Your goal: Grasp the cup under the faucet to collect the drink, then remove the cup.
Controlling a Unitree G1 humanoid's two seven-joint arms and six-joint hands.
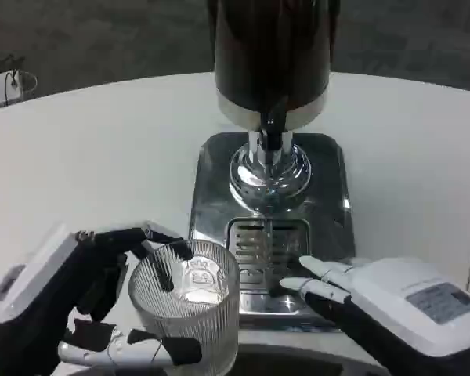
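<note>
Ribbed glass cup sits clasped within left hand's curled fingers.

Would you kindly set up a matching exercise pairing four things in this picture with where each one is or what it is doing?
Things:
1. Cup
2. Left hand
3. Right hand
4. Faucet

States:
A. Hangs under the dark tank, above the drip grate
B. Ribbed clear glass, off to the left of the grate
C. Grips the glass
D. Hovers at the right edge of the steel tray, holding nothing

Pairs: 1-B, 2-C, 3-D, 4-A
</note>
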